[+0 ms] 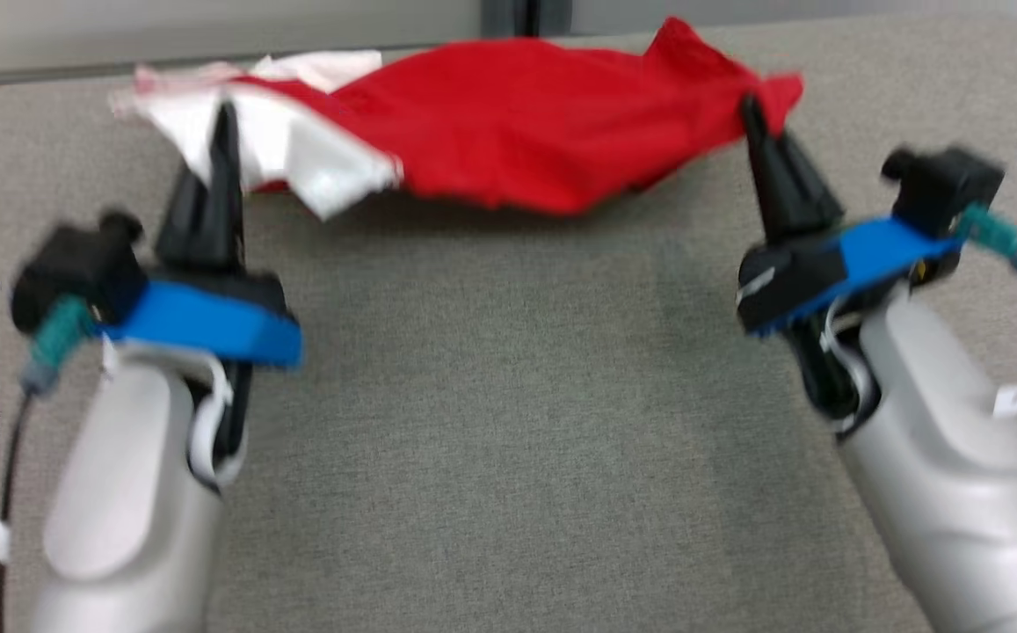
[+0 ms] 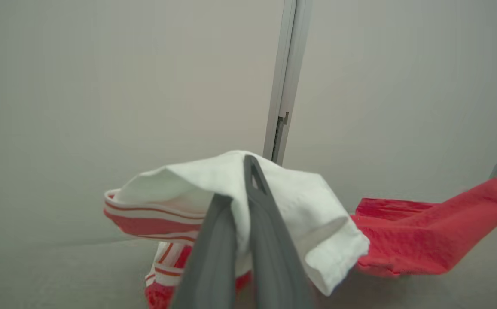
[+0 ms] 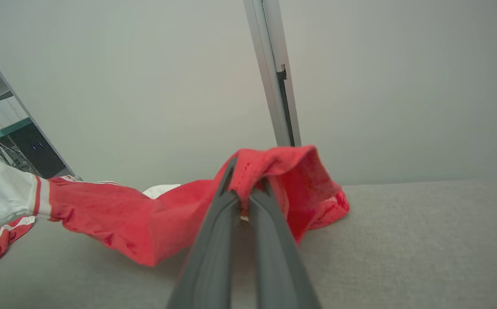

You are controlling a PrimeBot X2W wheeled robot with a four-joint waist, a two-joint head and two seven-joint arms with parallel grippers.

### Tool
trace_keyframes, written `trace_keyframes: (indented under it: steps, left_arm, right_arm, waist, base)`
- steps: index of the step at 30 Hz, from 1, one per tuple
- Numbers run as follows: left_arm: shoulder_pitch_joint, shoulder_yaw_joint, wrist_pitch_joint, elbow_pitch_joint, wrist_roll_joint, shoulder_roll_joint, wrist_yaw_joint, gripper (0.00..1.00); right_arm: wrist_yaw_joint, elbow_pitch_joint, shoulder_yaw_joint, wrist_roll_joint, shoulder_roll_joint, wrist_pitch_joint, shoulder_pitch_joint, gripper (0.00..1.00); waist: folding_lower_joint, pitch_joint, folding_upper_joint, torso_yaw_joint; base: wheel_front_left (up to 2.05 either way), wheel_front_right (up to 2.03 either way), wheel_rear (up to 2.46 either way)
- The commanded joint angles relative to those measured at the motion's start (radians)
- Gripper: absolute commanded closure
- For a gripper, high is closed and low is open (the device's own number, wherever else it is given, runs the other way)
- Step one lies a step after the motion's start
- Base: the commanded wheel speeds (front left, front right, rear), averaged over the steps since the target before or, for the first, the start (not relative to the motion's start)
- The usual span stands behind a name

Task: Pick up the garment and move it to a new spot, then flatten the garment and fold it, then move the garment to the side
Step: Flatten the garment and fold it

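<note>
The garment [image 1: 508, 123] is red with a white, red-striped part at its left end. It hangs stretched between my two grippers above the grey table's far side, sagging in the middle. My left gripper [image 1: 225, 119] is shut on the white end [image 2: 291, 201]. My right gripper [image 1: 750, 110] is shut on the red end [image 3: 282, 171]. In the left wrist view my fingers [image 2: 265, 223] pinch the white cloth; in the right wrist view my fingers [image 3: 231, 206] pinch a red fold.
The grey fabric-covered table [image 1: 508, 396] spreads wide in front of the garment. A pale partition wall [image 2: 145, 86] with a metal post [image 3: 274, 73] stands just behind the table's far edge. Shelving and cables [image 3: 12, 137] show at the right wrist view's left.
</note>
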Motion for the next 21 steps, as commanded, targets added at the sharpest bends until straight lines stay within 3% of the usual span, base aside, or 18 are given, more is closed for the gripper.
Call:
trace_keyframes:
  steps: [1,10,21]
  left_arm:
    - [0.064,0.013,0.000,-0.022,0.008,-0.012,0.003,1.00]
    - [0.424,0.071,0.000,-0.114,0.031,-0.101,-0.001,1.00]
    - [0.709,0.058,0.000,-0.132,0.031,-0.146,-0.003,1.00]
  right_arm:
    - [0.000,-0.016,0.003,0.004,0.002,0.000,0.062,1.00]
    - [0.000,-0.073,-0.014,0.037,-0.012,0.000,0.388,1.00]
    - [0.000,-0.087,-0.047,0.031,0.001,0.000,0.702,1.00]
  waist:
    - [0.0002,-0.034,0.0001,-0.017]
    - [0.0002,-0.152,0.0001,-0.003]
    - [0.0002,-0.308,0.0001,0.013]
  base:
    - [0.00,0.00,0.00]
    - [0.00,0.00,0.00]
    - [0.00,0.00,0.00]
